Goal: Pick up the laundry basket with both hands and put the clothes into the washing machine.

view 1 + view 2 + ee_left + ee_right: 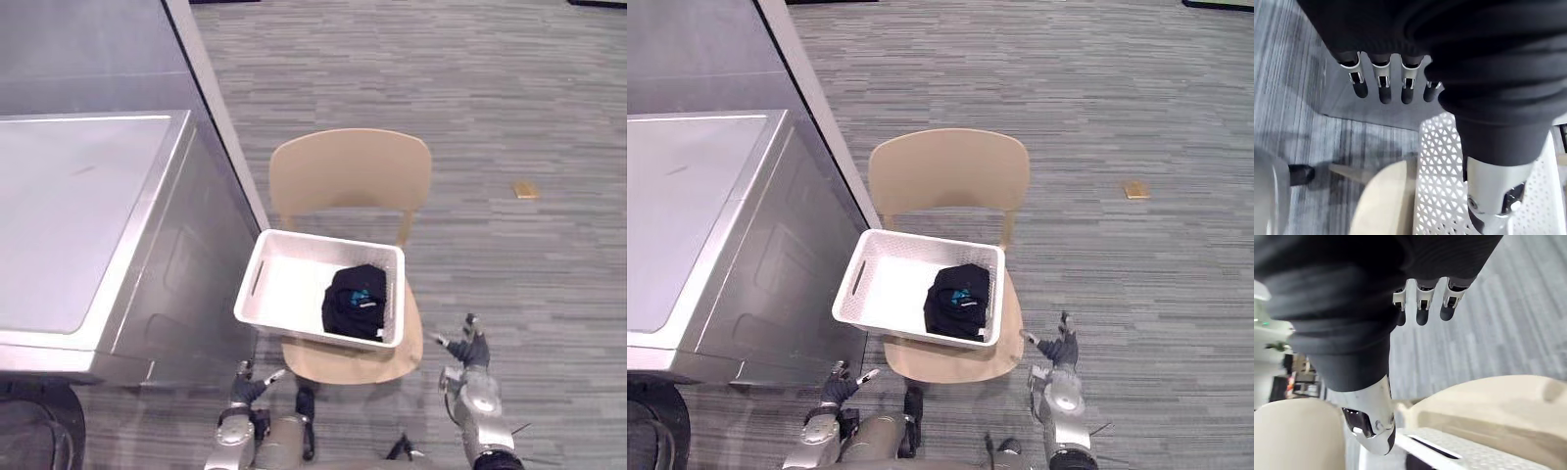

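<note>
White perforated plastic forms the laundry basket point(328, 241), which is set on the seat of a pale wooden chair point(350, 168). The basket is placed across the seat and overhangs the seat's left edge, towards the washing machine point(78, 215). A slot handle is cut into the basket's left wall. The clothes point(355, 302), a dark bundle with a small teal patch, are heaped in the basket's near right corner, against its right wall; the rest of the basket's bottom is left bare.

The washing machine, a silver metal box with a flat top, stands just beside the chair on the robot's left. Grey striped carpet point(490, 98) is laid under everything, and a small tan piece point(526, 189) lies on it well apart from the chair, off to the right.

The left hand point(243, 390) is held low by the seat's front left corner, below the basket's near left corner and apart from it. In the left wrist view its fingers point(1383, 85) are seen straight and spread in a row with the thumb point(1493, 205) set apart, and nothing is held; the basket's latticed wall point(1444, 186) is seen past them.

The right hand point(472, 367) is raised just off the seat's front right corner, apart from both chair and basket. Its fingers point(1421, 308) are likewise extended and empty, with the thumb point(1371, 421) held away from them.
</note>
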